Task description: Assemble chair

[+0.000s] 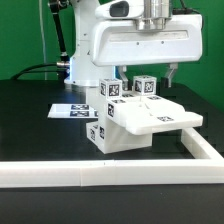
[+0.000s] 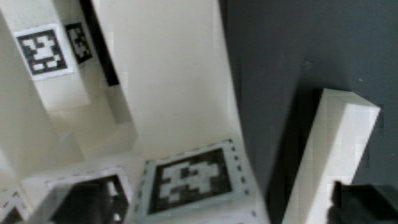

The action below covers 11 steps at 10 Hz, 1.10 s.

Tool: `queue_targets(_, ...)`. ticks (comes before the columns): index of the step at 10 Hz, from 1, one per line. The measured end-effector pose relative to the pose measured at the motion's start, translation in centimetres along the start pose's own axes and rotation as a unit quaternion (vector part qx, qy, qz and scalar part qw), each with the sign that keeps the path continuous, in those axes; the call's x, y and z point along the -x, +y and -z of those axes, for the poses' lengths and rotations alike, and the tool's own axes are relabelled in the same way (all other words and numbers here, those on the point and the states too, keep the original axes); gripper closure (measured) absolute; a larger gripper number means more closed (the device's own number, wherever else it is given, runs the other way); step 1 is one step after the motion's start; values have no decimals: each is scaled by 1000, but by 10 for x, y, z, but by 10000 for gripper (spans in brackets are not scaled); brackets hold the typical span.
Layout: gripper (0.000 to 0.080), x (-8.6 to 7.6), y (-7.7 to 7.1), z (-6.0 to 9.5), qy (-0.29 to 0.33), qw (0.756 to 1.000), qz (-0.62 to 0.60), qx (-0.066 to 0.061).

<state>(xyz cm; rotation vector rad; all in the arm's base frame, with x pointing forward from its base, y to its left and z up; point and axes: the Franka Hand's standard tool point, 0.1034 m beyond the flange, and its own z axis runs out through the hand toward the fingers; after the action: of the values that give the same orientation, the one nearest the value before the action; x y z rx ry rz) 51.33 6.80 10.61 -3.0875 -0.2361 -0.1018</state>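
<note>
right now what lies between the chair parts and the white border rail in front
Nothing: in the exterior view only bare black table shows between the chair parts and the border rail.

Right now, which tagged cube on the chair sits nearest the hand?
The tagged cube toward the exterior view's right, almost under the hand; the other cube sits farther left.
</note>
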Motion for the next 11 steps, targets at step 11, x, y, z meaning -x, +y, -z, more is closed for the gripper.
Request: queue_targets(11, 530, -4, -3, -1, 11, 923, -385, -2)
